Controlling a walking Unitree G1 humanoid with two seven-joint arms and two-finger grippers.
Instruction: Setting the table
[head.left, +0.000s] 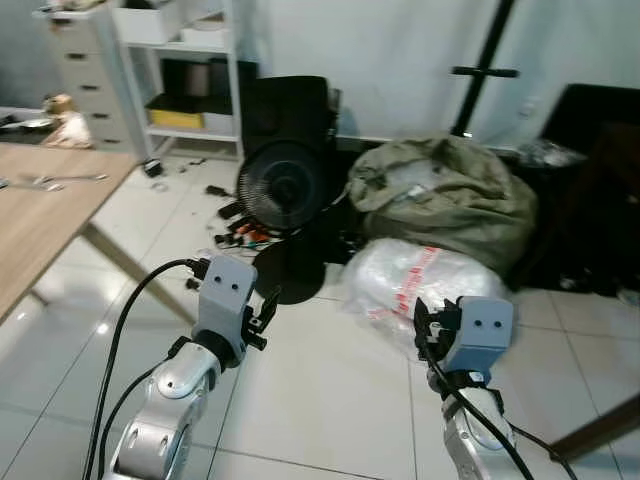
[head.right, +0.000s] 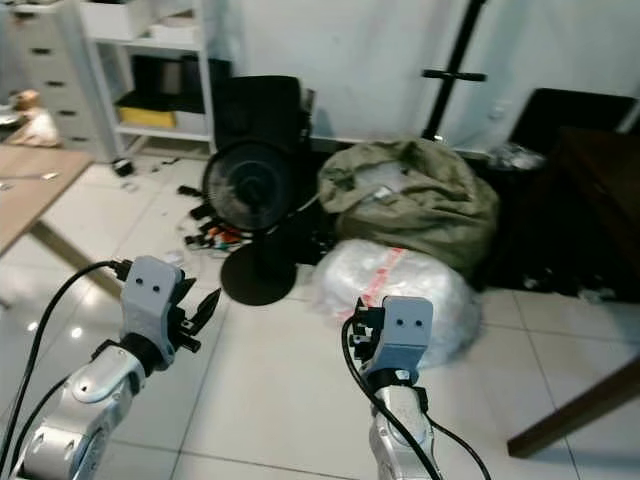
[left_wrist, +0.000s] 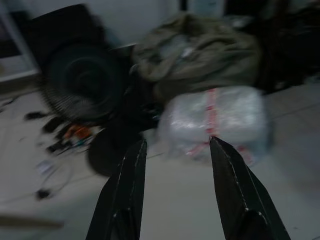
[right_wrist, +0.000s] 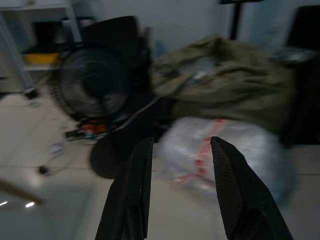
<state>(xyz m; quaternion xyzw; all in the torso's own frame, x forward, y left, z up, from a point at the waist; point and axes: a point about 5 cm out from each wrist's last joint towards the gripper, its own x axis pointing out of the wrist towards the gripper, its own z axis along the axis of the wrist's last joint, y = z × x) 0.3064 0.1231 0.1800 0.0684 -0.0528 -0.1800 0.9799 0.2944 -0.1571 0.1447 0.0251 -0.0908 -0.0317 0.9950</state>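
1. Nearest: left gripper (left_wrist: 175, 145) and right gripper (right_wrist: 180, 145) raised over white floor tiles (head.left: 330, 400), jaws parted, holding nothing.
2. Beyond: clear plastic-wrapped bundle (head.left: 425, 280) with red tape, black floor fan (head.left: 285, 190), olive sack (head.left: 445, 195).
3. Far left: wooden surface (head.left: 40, 215) carrying cutlery (head.left: 50, 181).
4. Farthest: white shelving (head.left: 185, 70) against wall.

Wooden table (head.left: 40, 215) at far left, cutlery (head.left: 55, 180) on it. Shelf unit (head.left: 185, 75) behind, against wall. Fan (head.left: 285, 190) on floor at centre, small clutter (head.left: 240, 235) beside its base. Wrapped bundle (head.left: 425, 280) right of fan; cloth sack (head.left: 440, 190) behind bundle. Second table's edge (head.left: 600, 430) at lower right.
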